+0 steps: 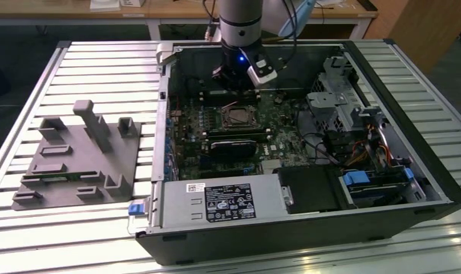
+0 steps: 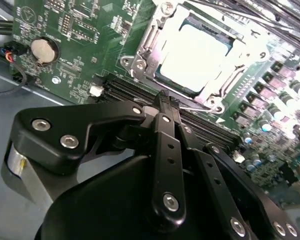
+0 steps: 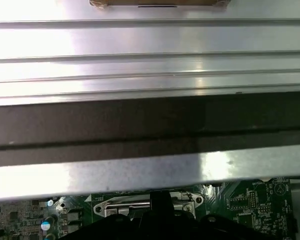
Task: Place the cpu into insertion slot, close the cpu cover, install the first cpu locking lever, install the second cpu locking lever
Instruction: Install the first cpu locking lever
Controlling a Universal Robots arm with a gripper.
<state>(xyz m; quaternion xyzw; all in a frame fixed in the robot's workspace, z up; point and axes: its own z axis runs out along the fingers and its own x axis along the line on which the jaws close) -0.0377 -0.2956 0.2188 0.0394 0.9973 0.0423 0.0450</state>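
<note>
Your black pincer [image 2: 165, 100] looks pinched shut, empty, tips just short of the small flat silver-grey cpu [image 2: 192, 52] seated inside the thin silvery square cover frame [image 2: 149, 42]. Likely light, stiff, fragile underneath: take it by the edges. Second wrist view gives the chip's top; exterior view gives the open black computer case [image 1: 307, 234].

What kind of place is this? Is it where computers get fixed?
Probably a robotics lab or workshop: a robot arm reaches into an open computer case on a slatted metal table, with a wooden desk behind.
</note>
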